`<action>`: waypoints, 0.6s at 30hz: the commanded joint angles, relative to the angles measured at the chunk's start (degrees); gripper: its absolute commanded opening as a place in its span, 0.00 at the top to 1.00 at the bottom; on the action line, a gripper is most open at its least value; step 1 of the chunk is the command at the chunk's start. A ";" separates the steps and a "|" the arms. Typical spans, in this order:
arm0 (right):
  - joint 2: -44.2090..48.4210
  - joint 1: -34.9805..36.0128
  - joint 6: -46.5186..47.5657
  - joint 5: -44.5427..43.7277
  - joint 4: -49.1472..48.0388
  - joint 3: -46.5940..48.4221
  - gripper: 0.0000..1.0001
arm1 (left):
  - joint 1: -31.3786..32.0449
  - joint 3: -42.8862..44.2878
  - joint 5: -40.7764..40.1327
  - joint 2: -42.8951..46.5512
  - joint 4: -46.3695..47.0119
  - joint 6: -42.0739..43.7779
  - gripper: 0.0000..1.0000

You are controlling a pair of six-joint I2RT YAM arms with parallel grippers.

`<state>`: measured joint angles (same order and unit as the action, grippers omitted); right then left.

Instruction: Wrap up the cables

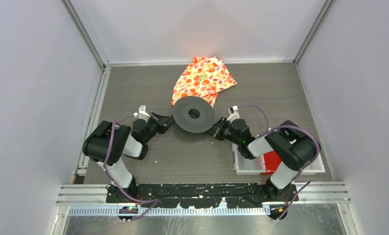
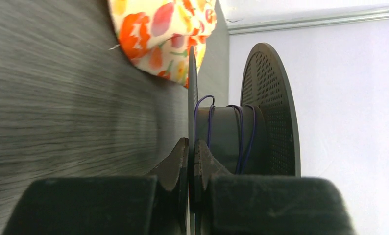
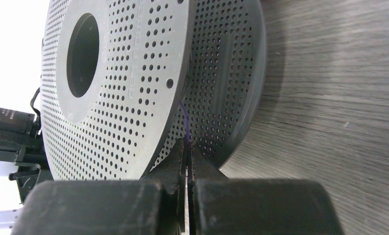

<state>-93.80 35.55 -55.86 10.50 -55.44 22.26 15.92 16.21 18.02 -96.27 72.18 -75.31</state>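
A dark grey perforated spool (image 1: 182,120) is held up above mid-table. A very thin dark purple-blue cable (image 2: 241,132) is wound in a few turns round its hub. My left gripper (image 1: 169,122) is at the spool's left rim. In the left wrist view it (image 2: 191,147) is shut on the thin edge of the flange (image 2: 191,88) nearer the table. My right gripper (image 1: 213,131) is at the spool's right rim. In the right wrist view it (image 3: 187,144) is shut on a strand of the cable (image 3: 184,117) that runs up between the two flanges (image 3: 124,73).
An orange flowered cloth (image 1: 202,78) lies behind the spool, partly under it, and also shows in the left wrist view (image 2: 163,29). A white bin (image 1: 246,169) holding a red object (image 1: 272,161) sits under the right arm. Grey walls enclose the table.
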 commanded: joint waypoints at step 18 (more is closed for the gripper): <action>-11.13 2.44 -3.46 -0.06 -12.69 1.65 0.92 | 1.74 -3.02 8.03 -6.32 9.82 3.85 0.64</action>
<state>-104.73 37.41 -59.42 10.57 -66.30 23.46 17.26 14.50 24.21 -105.16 76.36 -73.06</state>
